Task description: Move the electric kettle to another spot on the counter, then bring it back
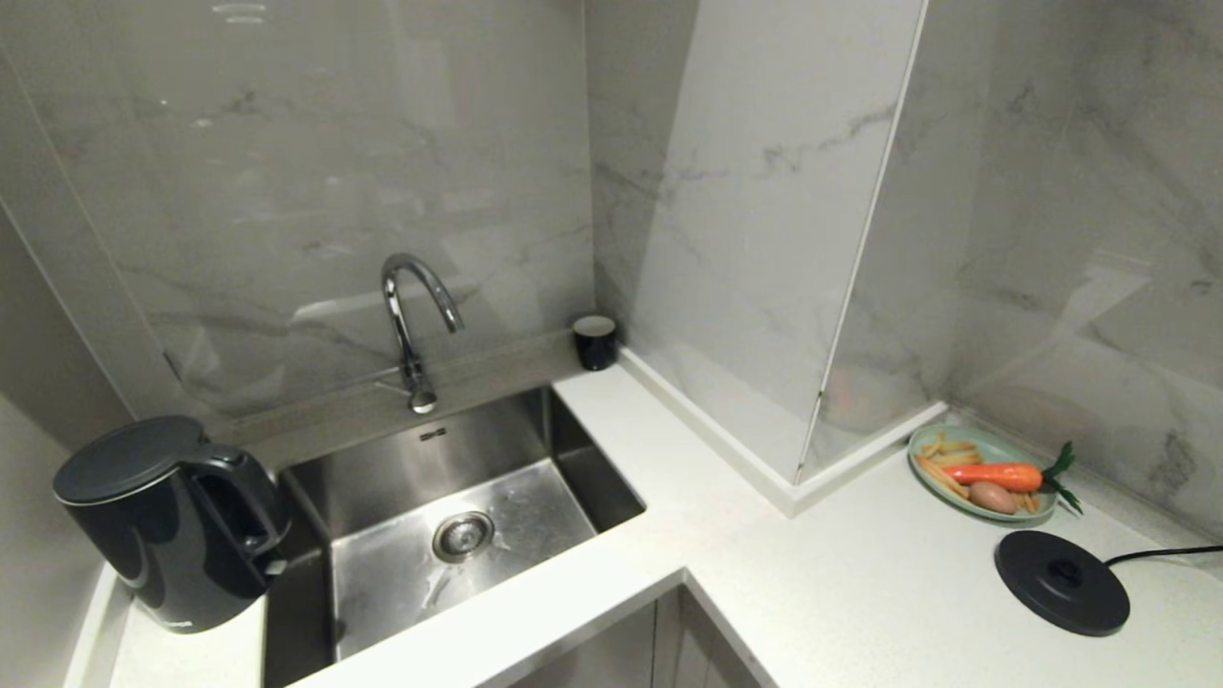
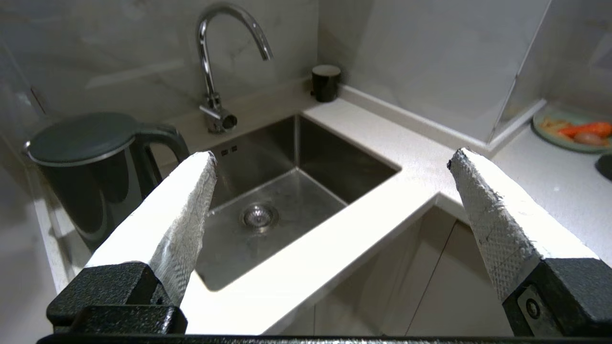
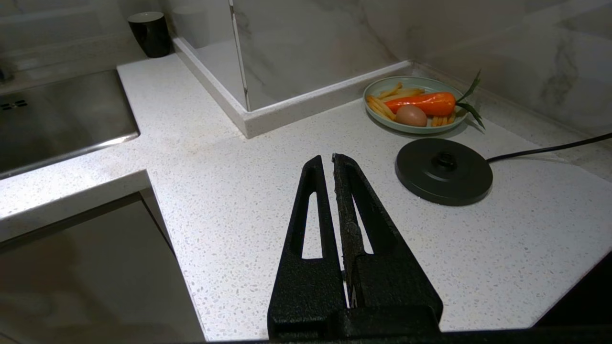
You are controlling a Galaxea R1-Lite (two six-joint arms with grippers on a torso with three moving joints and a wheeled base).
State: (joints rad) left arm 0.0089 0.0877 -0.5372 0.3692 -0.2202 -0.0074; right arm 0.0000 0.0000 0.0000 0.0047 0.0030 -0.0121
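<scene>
A: Where is the kettle (image 1: 167, 524)?

B: Upright on the narrow strip of counter (image 1: 841, 573) left of the sink (image 1: 459, 521), handle toward the basin, close to the left wall. Its base disc (image 1: 1061, 581) lies well apart, on the right stretch of counter, cord trailing off to the right.

A: What else is around?

B: A tap (image 1: 413, 330) behind the sink, 1 small black cup (image 1: 595, 341) in the back corner, and a green plate (image 1: 984, 459) with a carrot, an egg and fries just behind the disc.

A: The grippers?

B: The left gripper (image 2: 332, 160) hangs with its 2 white fingers spread wide, holding nothing, over the counter's front edge by the sink. The right gripper (image 3: 333, 156) has its black fingers pressed together, empty, above bare counter near the disc.

A: Room to move?

B: The counter between sink and disc is open. A marble pillar juts out behind it.
</scene>
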